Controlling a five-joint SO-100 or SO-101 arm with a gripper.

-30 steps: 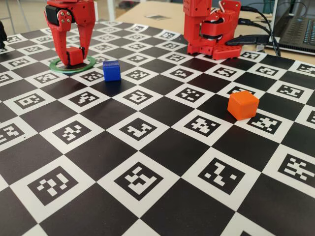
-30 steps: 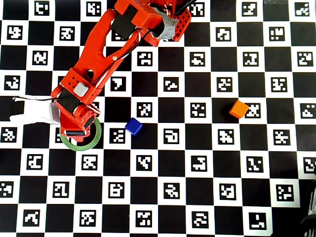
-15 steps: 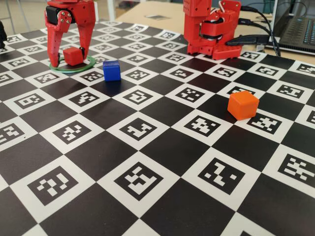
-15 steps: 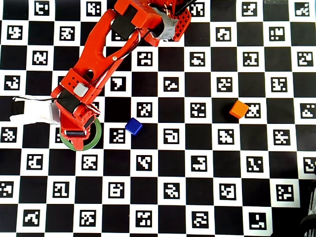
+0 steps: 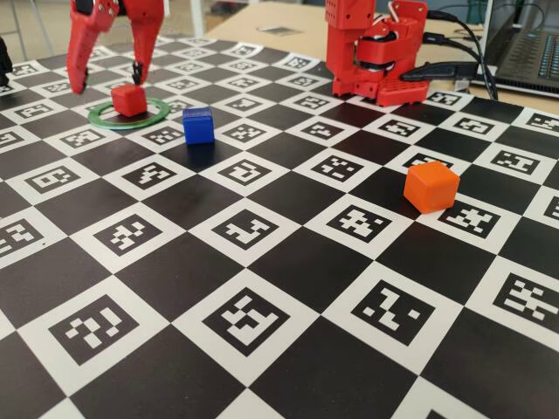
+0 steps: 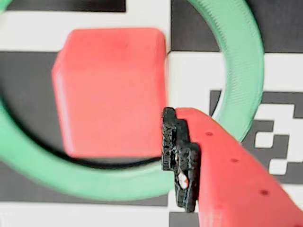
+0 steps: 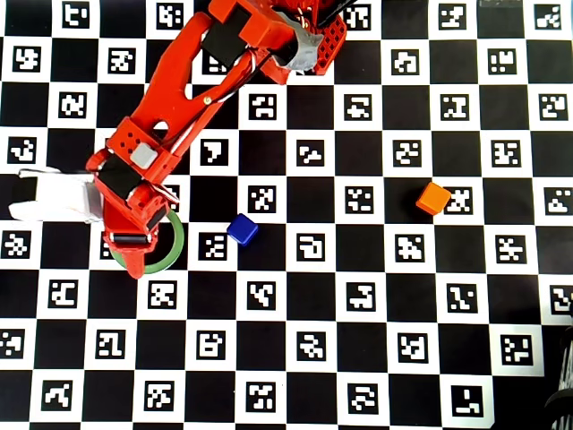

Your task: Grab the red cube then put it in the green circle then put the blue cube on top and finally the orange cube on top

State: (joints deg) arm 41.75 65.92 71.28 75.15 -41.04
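One cube is already in place: the red cube (image 5: 128,99) sits on the board inside the green circle (image 5: 159,113), at the far left in the fixed view, and nothing holds it. The claw (image 5: 110,72) hangs just above it, spread wide and empty, with one finger on each side of the cube and clear of it. In the wrist view the padded fingertip (image 6: 177,161) lies close beside the cube's right edge, and I cannot tell whether it touches.

Next in order, I judge, is the blue cube (image 5: 197,125). It stands just to the right of the circle and a little nearer to the camera, so the claw must rise clear and go right. The orange cube (image 5: 431,186) lies well apart, far to the right.

From above, the arm (image 7: 170,98) covers the red cube fully and part of the ring. The fixed view cuts off the upper claw, and the wrist view shows only one finger.
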